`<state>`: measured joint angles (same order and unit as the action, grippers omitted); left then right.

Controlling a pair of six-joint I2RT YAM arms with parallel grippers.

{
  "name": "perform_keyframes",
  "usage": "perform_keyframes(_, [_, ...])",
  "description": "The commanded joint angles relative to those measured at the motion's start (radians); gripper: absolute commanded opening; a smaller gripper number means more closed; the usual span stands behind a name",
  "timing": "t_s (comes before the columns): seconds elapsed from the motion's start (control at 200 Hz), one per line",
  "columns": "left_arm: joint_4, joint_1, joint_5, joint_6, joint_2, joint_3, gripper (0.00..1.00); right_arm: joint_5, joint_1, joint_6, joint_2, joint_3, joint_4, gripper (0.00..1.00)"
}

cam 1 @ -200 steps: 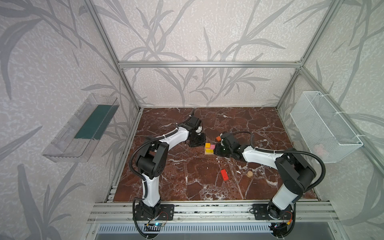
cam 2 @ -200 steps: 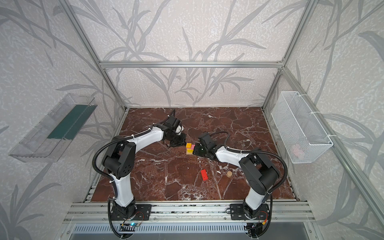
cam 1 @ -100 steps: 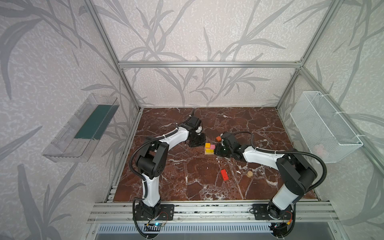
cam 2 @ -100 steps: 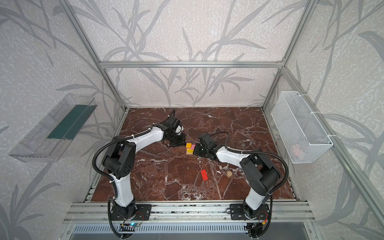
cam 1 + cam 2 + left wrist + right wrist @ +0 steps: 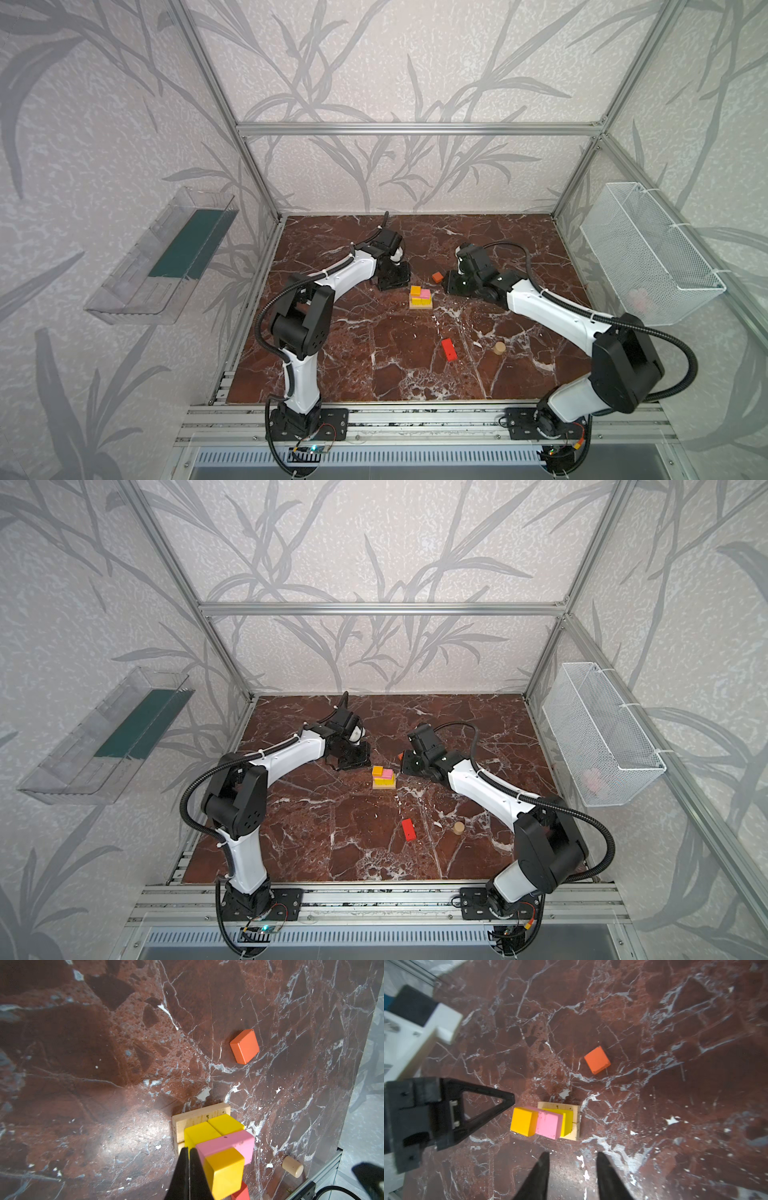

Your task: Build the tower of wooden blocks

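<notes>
Two sets of fingers flank the tower [image 5: 420, 298] at the middle of the desk [image 5: 374, 365]. My left fingers [image 5: 184, 1167] are pressed shut with nothing between them, their tips just beside the orange cube [image 5: 225, 1172]; I cannot tell whether they touch it. My right fingers [image 5: 542, 1172] stand apart and empty, pointing at the tower from the opposite side, near it but clear of it.

The tower has planks [image 5: 197, 1115] at the base, two yellow cubes [image 5: 225, 1124] on them, and the pink brick [image 5: 228, 1145] and orange cube side by side on top. An orange-red cube [image 5: 436, 277] sits loose behind the tower, near my right fingers. The red brick [image 5: 449, 348] and cylinder [image 5: 499, 348] lie apart from each other toward the front of the desk.
</notes>
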<state>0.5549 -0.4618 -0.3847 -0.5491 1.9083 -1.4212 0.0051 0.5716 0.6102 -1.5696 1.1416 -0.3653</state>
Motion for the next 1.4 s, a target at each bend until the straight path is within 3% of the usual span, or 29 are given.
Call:
perform_keyframes(0.0, [0.021, 0.009, 0.031, 0.018, -0.071, -0.007, 0.0, 0.043, -0.022, -0.17, -0.09, 0.117, -0.182, 0.53])
perform_keyframes(0.15, [0.016, 0.016, 0.04, 0.021, -0.112, 0.026, 0.0, 0.013, -0.043, -0.295, -0.245, 0.281, -0.248, 0.6])
perform_keyframes(0.375, [0.017, 0.027, 0.053, 0.027, -0.156, 0.066, 0.0, -0.009, -0.049, -0.43, -0.456, 0.507, -0.372, 0.6])
perform_keyframes(0.92, [0.022, 0.036, 0.049, 0.025, -0.158, 0.078, 0.0, -0.004, -0.049, -0.503, -0.625, 0.649, -0.394, 0.64])
perform_keyframes(1.395, [0.029, 0.04, 0.053, 0.029, -0.159, 0.075, 0.0, -0.007, -0.069, -0.493, -0.692, 0.692, -0.411, 0.59])
